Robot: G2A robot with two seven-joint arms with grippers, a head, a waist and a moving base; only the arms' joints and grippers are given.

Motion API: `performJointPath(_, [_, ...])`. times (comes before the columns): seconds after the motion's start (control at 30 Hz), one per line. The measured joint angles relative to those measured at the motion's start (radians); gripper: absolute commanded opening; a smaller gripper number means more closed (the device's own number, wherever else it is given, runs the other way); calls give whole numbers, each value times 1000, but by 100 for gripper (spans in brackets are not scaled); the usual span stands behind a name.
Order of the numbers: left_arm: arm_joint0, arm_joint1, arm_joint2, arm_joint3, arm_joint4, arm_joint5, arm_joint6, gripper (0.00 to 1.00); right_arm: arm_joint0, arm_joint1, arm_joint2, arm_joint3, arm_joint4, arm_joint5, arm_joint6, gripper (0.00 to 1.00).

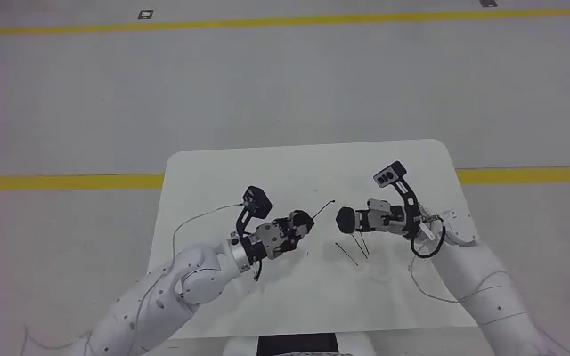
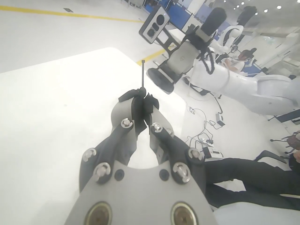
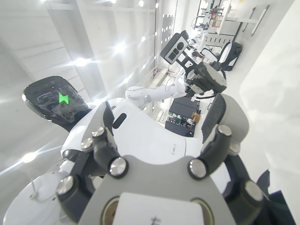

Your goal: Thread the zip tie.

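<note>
1. Left gripper (image 2: 143,95) (image 1: 303,226) is over the middle of the desk (image 1: 223,178), raised off the surface. Its fingers are pressed together on the zip tie (image 2: 142,76) (image 1: 322,211).
2. The zip tie is pinched near one end. The rest sticks straight out past the fingertips, in the air, aimed toward the right gripper. A small square head sits at the free end.
3. Right gripper (image 3: 163,101) (image 1: 343,220) is over the desk just right of centre and faces the left gripper. Its fingers are spread wide with nothing between them.
4. The zip tie's free tip is near the right gripper but not touching it. There is a small gap in the top view.
5. The left gripper (image 3: 206,78) also shows in the right wrist view, farther off and roughly in line with the spread fingers.
6. Three more thin black strips (image 1: 347,254) lie flat on the desk below the right gripper, toward the near edge. They are close together, and neither gripper touches them.
</note>
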Motion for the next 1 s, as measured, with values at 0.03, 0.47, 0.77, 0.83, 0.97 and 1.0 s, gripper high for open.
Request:
performJointPath(0.03, [-6,8,7,0,-4,0,3,0,5,1,-10,4,9,0,0,94])
performJointPath(0.47, [-76,61,101,-1,-62,0,66,0,51,15,-77,54,42,0,0,43])
performJointPath(0.77, [-76,60,100,-1,-61,0,65,0,66,23,-93,75,45,0,0,35])
performJointPath(0.83, [-76,60,100,-1,-61,0,65,0,67,23,-94,78,39,0,0,32])
performJointPath(0.97, [-76,60,100,-1,-61,0,65,0,71,19,-97,84,31,0,0,28])
performJointPath(1.0, [-76,60,100,-1,-61,0,65,0,73,18,-98,86,28,0,0,26])
